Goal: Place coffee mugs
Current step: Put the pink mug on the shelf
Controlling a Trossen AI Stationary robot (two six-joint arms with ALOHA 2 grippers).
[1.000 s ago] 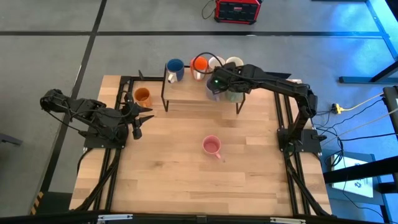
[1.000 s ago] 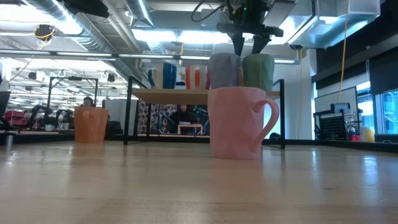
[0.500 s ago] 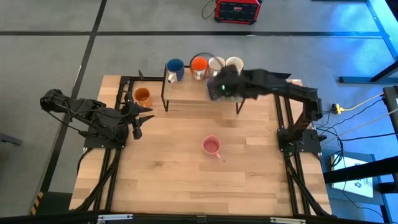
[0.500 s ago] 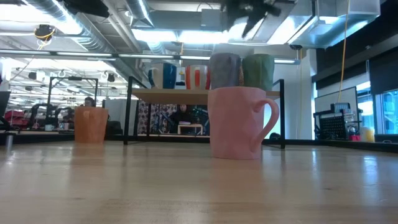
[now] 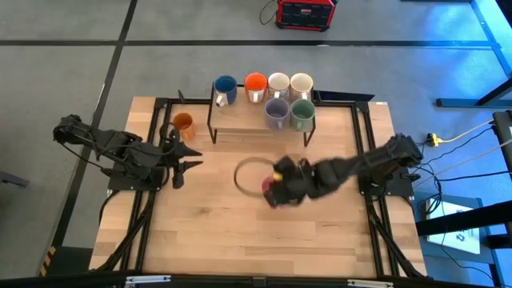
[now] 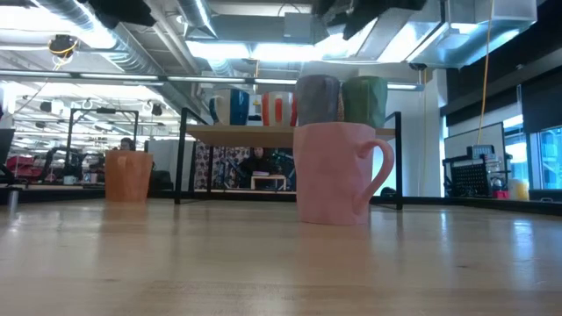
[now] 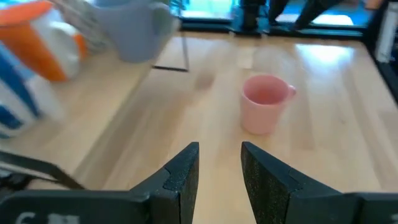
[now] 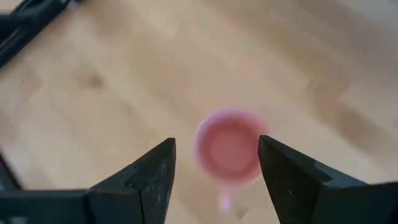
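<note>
Moved: the right gripper point(image 5: 274, 186) has left the shelf rack point(image 5: 258, 128) and swung out over the pink mug point(image 6: 338, 173), which has stayed put at the table's centre, in front of the rack.
Right gripper: fingers point(image 8: 143, 177) about half open, holding nothing; the pink mug sits below in the gap, untouched.
Left gripper: point(image 5: 182, 158) left of the pink mug and in front of the amber orange mug point(image 5: 183, 122); fingers point(image 7: 184, 174) a narrow gap apart, empty.
On the rack: 6 mugs; back row blue mug point(image 5: 226, 86), red-orange mug point(image 5: 255, 84) and 2 white mugs point(image 5: 290, 83); front row lavender mug point(image 5: 276, 111) and green mug point(image 5: 302, 114).
Hidden: in the high view the right gripper covers most of the pink mug; in the low view the arm is a dark shape cut off by the top edge, and the white mugs stand behind the front row.
Surface: pale wooden table point(image 5: 208, 228) with black rails.
Room: grey floor, a red box point(image 5: 305, 13) beyond the table; ceiling lights and desks in the low view.
</note>
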